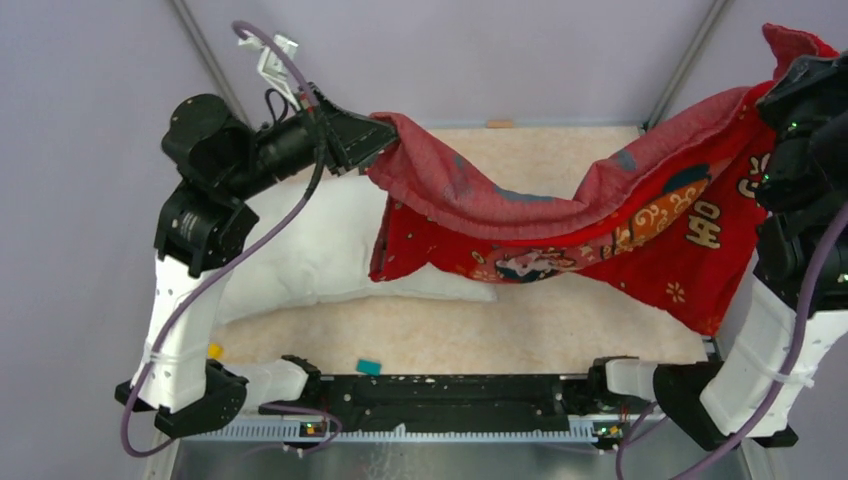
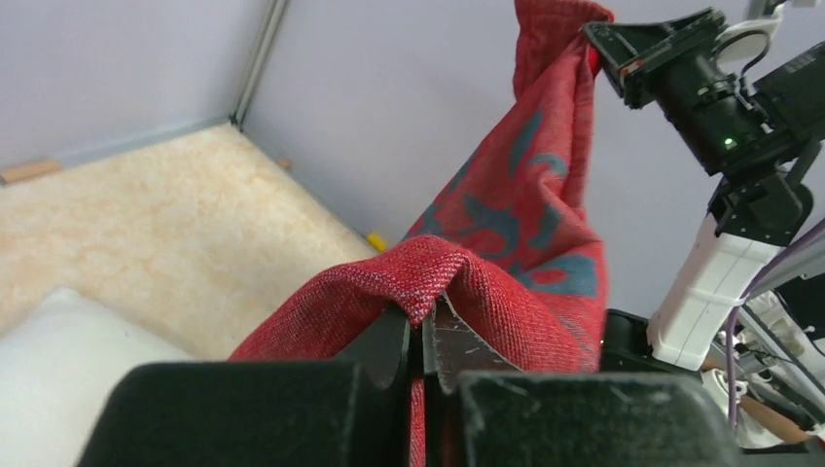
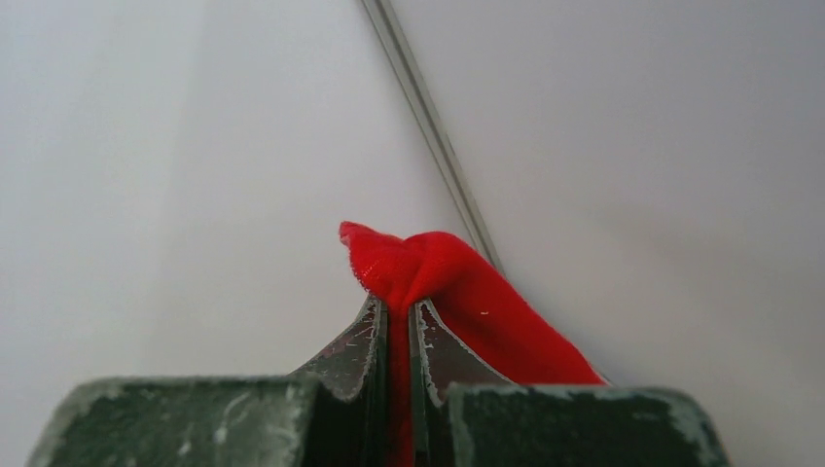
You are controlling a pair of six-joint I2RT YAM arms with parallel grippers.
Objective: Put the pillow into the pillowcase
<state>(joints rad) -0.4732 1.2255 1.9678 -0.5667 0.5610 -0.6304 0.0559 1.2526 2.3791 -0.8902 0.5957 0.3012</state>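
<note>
Left fingers [image 2: 465, 345] and right fingers [image 3: 352, 358] pinch the pillowcase [image 1: 600, 215], hoisting it over the pillow [image 1: 310, 250], likely to open it.

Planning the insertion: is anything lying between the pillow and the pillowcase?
Nothing visible does. The pillowcase, pinched by the left gripper and right gripper, hangs over one end of the pillow.

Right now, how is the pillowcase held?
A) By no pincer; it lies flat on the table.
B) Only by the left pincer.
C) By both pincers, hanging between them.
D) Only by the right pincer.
C: the left pincer and the right pincer are each shut on an edge of the red pillowcase, which sags in the air between them.
</note>
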